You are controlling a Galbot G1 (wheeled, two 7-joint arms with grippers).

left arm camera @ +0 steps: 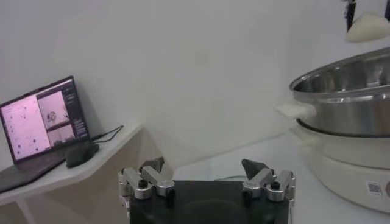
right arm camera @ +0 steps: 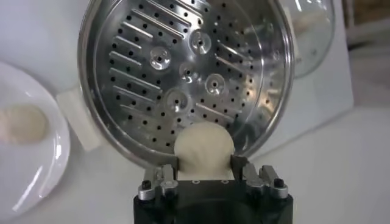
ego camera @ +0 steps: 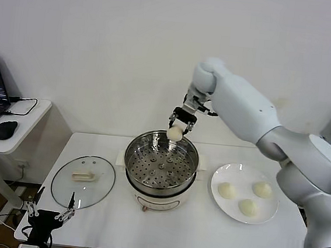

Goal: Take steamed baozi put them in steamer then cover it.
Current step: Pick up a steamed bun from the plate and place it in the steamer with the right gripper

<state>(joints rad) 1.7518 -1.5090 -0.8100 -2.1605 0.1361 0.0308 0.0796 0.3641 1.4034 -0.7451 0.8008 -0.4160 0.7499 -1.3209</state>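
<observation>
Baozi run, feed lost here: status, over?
Right gripper shut on baozi above steamer rim. Left gripper open, parked low. Three baozi on plate. Lid off.

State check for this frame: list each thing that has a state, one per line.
Steamer: uncovered, tray empty.
Glass lid: off, lying flat on the table left of the steamer.
Held baozi: gripped above the steamer's far rim.
Plate: holding three baozi.
Right gripper: shut on the baozi.
Left gripper: open, idle near the table's front-left corner.
Laptop: screen on.
</observation>
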